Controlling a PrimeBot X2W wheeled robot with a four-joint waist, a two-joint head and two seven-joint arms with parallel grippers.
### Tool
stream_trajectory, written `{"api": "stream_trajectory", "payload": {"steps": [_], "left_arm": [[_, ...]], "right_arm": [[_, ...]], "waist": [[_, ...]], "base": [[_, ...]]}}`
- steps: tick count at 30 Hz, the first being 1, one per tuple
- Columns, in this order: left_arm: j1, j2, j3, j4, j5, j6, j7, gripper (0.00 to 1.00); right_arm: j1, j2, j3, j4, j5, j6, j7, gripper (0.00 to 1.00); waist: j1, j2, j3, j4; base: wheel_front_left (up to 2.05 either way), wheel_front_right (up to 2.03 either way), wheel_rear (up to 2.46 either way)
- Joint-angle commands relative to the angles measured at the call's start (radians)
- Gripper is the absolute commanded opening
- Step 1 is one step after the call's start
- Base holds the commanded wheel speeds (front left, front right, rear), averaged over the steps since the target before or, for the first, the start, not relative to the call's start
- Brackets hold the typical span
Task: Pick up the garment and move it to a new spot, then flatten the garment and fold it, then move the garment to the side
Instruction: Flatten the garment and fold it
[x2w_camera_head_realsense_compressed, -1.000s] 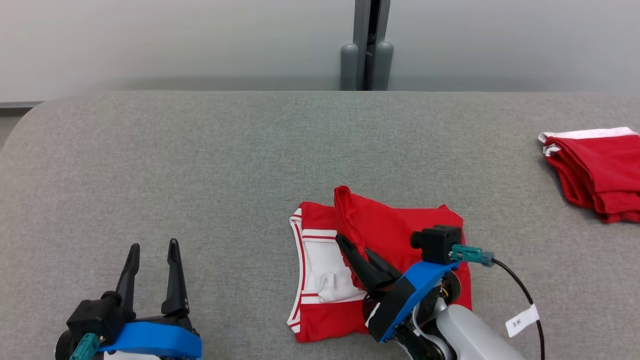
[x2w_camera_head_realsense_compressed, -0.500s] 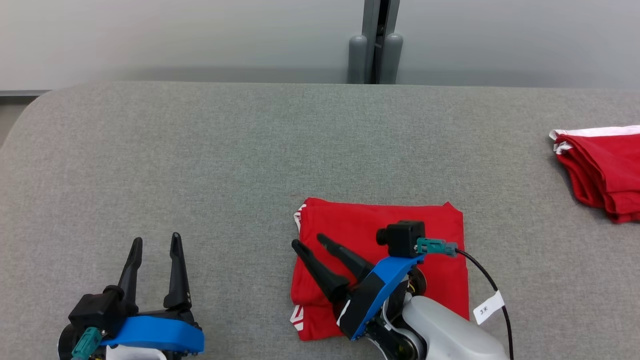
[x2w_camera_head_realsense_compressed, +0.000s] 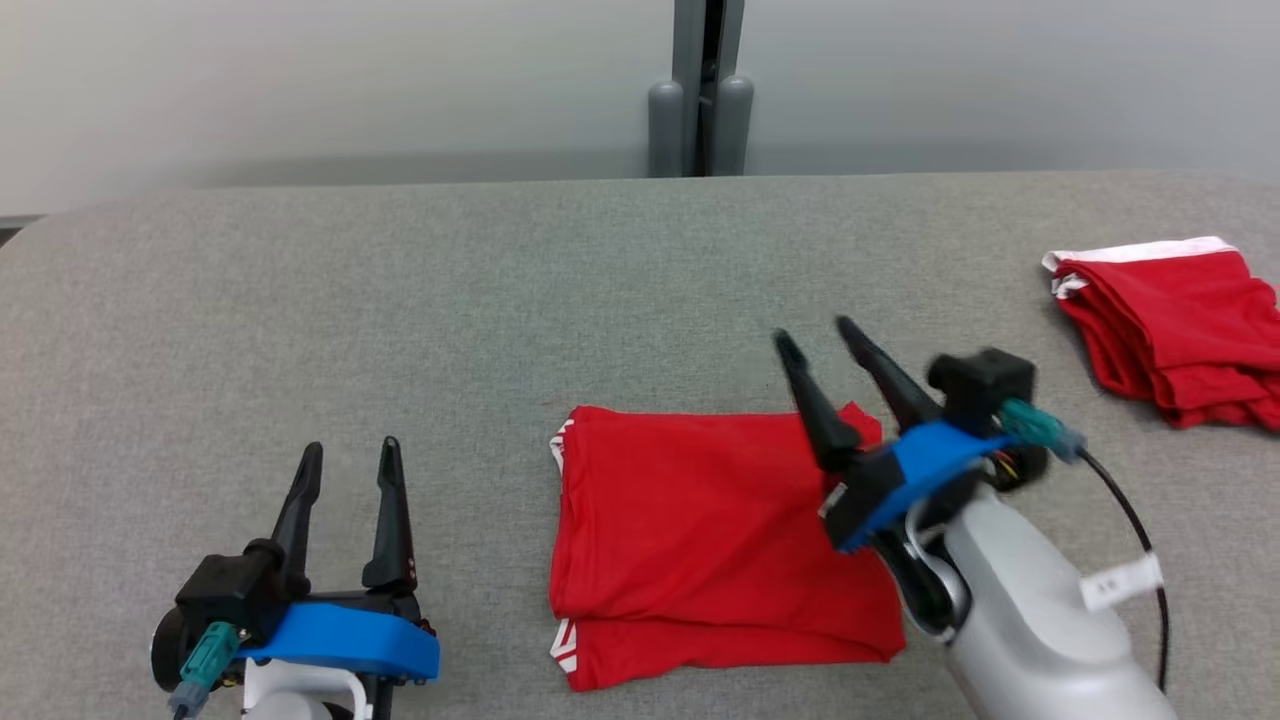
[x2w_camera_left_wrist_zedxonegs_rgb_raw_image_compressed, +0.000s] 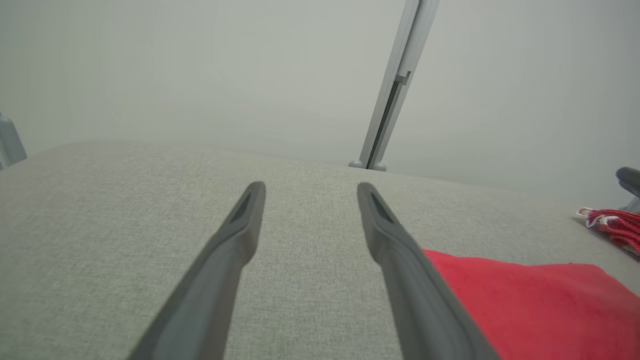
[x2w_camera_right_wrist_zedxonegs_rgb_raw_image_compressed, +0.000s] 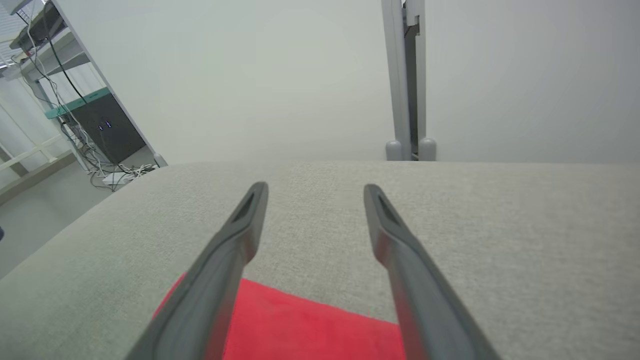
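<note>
no text is legible; the white cable tag (x2w_camera_head_realsense_compressed: 1122, 583) is blurred.

the garment (x2w_camera_head_realsense_compressed: 700, 540) lay on the table (x2w_camera_head_realsense_compressed: 400, 280), near the front edge, just right of centre. the left gripper (x2w_camera_head_realsense_compressed: 352, 448) sat well off to its left, the right gripper (x2w_camera_head_realsense_compressed: 812, 332) over its far right corner. a second garment (x2w_camera_head_realsense_compressed: 1170, 330) lay far right, and a post (x2w_camera_head_realsense_compressed: 700, 100) stood behind the table.
</note>
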Motion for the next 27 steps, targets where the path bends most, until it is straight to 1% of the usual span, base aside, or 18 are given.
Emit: {"api": "stream_trajectory", "payload": {"steps": [1,3,7,9,11,15,18,27], "left_arm": [[-0.014,-0.007,-0.004,0.008,0.001,-0.002,-0.005,1.0],[-0.021,-0.016,-0.006,0.021,0.0,-0.003,-0.005,1.0],[-0.023,-0.03,-0.006,0.046,0.002,-0.006,-0.005,1.0],[-0.008,-0.037,-0.001,0.053,0.001,-0.008,-0.005,1.0],[0.008,-0.043,0.011,0.059,-0.006,-0.009,-0.005,1.0],[0.036,-0.048,0.032,0.068,-0.005,-0.009,-0.005,1.0],[0.056,-0.048,0.043,0.079,0.005,-0.007,-0.005,1.0],[0.062,-0.053,0.047,0.111,0.018,-0.012,-0.005,1.0]], "right_arm": [[0.059,-0.003,-0.048,-0.025,-0.056,0.0,-0.002,1.0],[0.12,0.002,-0.143,-0.083,-0.148,0.0,-0.003,1.0],[0.26,0.014,-0.286,-0.187,-0.296,0.0,-0.003,1.0],[0.316,0.02,-0.338,-0.23,-0.344,0.0,-0.003,1.0],[0.368,0.025,-0.378,-0.267,-0.365,0.0,-0.003,1.0],[0.445,0.024,-0.403,-0.32,-0.352,0.0,-0.003,1.0],[0.475,0.025,-0.41,-0.341,-0.354,0.0,-0.003,1.0],[0.487,0.025,-0.408,-0.355,-0.349,0.0,-0.003,1.0]], "waist": [[-0.0001,0.0,-0.014,-0.01],[-0.0001,0.0,-0.026,-0.016],[-0.0001,0.0,-0.052,-0.027],[-0.0001,0.0,-0.064,-0.035],[-0.0001,0.0,-0.075,-0.04],[-0.0001,0.0,-0.092,-0.045],[-0.0001,0.0,-0.097,-0.048],[-0.0001,0.0,-0.101,-0.042]], "base": [[0.0,0.0,0.0],[0.0,0.0,0.0],[0.0,0.0,0.0],[0.0,0.0,0.0],[0.0,0.0,0.0],[0.0,0.0,0.0],[0.0,0.0,0.0],[0.0,0.0,0.0]]}}
